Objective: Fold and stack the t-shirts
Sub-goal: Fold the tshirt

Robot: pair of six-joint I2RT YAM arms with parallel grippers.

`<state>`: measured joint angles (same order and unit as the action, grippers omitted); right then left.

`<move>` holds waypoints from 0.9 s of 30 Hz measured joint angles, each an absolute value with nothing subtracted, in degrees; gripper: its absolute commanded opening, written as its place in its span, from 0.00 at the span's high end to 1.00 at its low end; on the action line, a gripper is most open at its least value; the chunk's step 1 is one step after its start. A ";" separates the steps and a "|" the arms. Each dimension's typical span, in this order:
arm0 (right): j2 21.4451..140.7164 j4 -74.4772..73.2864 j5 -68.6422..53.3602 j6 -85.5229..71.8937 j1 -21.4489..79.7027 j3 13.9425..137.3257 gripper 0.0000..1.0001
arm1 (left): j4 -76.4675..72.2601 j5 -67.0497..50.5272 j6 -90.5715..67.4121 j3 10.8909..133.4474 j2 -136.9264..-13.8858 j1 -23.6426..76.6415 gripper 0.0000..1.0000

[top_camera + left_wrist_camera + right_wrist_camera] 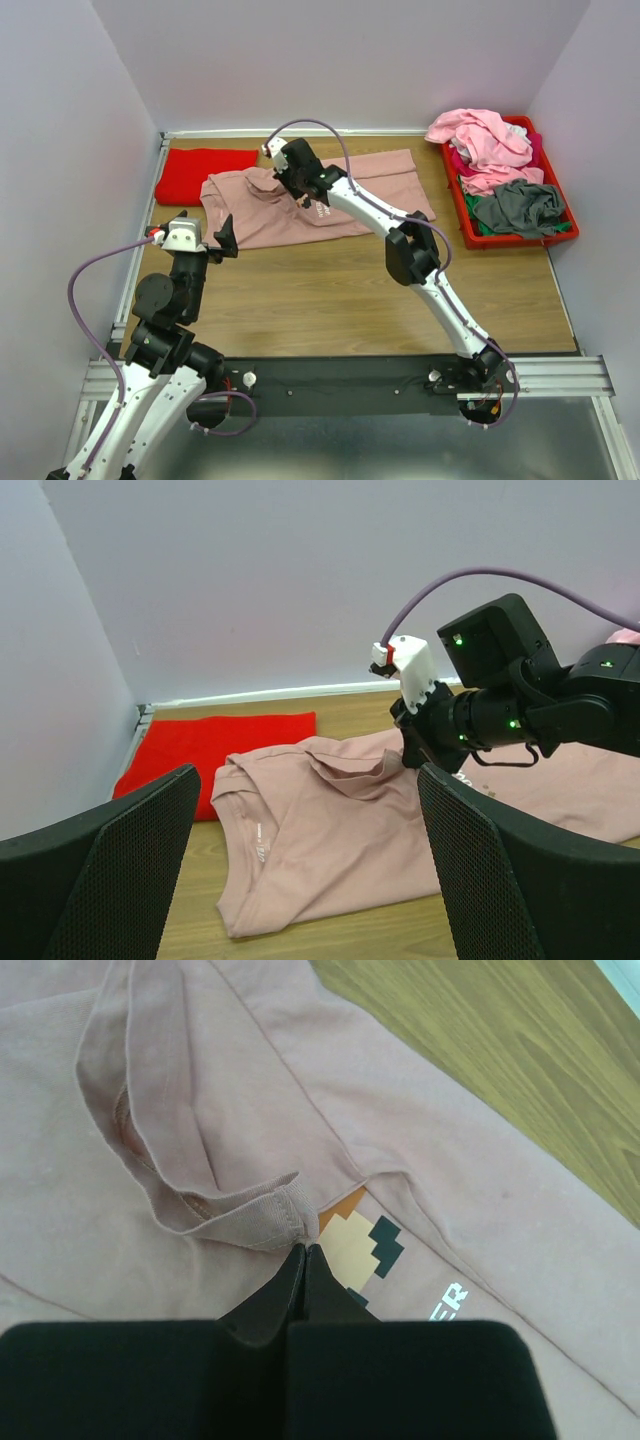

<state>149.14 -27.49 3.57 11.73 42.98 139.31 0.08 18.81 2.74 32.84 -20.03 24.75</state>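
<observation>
Right gripper is clamping fully closed, with its tips at a sleeve hem of the dusty-pink t-shirt. The cloth is tenting up toward the tips, so I am reading this as a pinch on a thin layer, not an empty close. Just beside the tips the chest print is showing. Under the hand the shirt is lying spread on the table, rumpled around the collar.

Left gripper is hanging wide open and holding nothing, with the shirt lying just ahead of its fingers.

Beyond the collar end, a red t-shirt is lying folded flat. Well off to the right hand's other side, a red bin is holding heaped t-shirts.

Handling: the fabric is looking light, limp and non-slippery. It will be sagging and dragging rather than lifting flat. A seam or hem is offering the firmest hold, ideally two spread points.
</observation>
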 measured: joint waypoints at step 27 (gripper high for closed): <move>148.31 -25.67 9.69 8.36 41.19 133.21 0.70 | 0.08 18.81 2.74 32.84 -20.03 24.75 0.03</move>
<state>148.31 -25.67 9.69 8.36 41.19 133.21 0.08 18.81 2.74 32.84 -20.03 24.75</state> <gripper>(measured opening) 0.284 0.971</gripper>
